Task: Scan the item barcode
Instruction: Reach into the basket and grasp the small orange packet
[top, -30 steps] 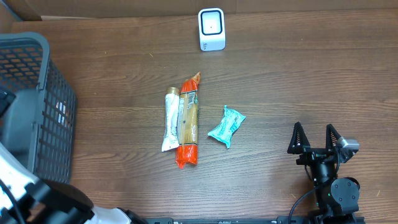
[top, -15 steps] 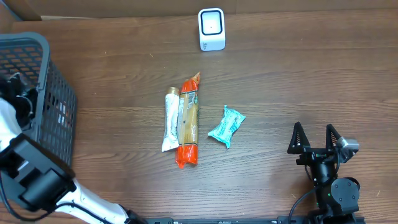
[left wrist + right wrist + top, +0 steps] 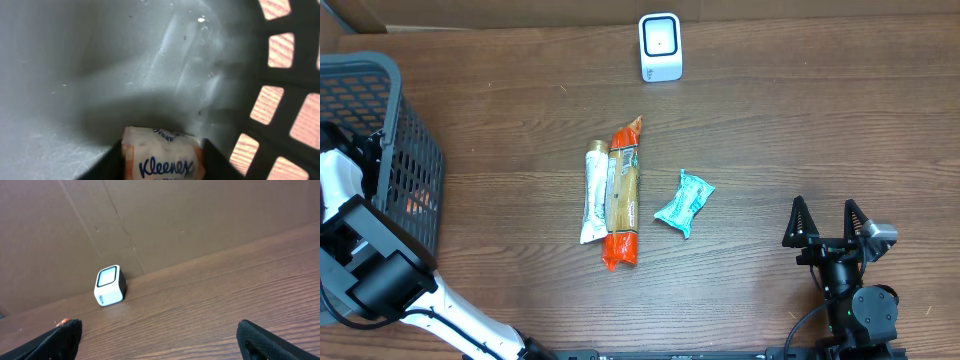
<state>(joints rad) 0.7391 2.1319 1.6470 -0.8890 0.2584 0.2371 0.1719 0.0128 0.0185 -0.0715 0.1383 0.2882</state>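
At the near edge of the worktop (image 3: 770,120), on the robot's right, we see the right end effector (image 3: 824,203) held level, pointing forward, fingers spread wide apart with nothing between them. The right wrist view agrees: both dark fingers (image 3: 60,337) sit out at the bottom corners of the frame over bare wood.

Near left, the left arm (image 3: 365,265) comes up from the front edge and reaches into the grey mesh basket (image 3: 370,62) at the worktop's left side. From overhead we can't see its tip, but the left wrist view shows it. The left end effector (image 3: 161,142) is down inside the basket with a finger against each side of a Kleenex tissue pack (image 3: 162,157) (white wrapper, blue lettering, orange edges). We call it clamped on that pack. Beyond the pack is the basket's solid grey inner surface (image 3: 75,75), with the mesh wall (image 3: 295,80) at frame right. We can't tell whether the pack is lifted off the bottom.

Mid-worktop, three items lie well apart from both arms. A white tube (image 3: 593,192) touches an orange wrapped stick (image 3: 623,195) side by side, and a teal packet (image 3: 684,203) lies just to their right, not touching them.

Farthest out, the white barcode scanner (image 3: 660,46) stands upright at the far edge, with a brown cardboard wall (image 3: 175,220) behind it.
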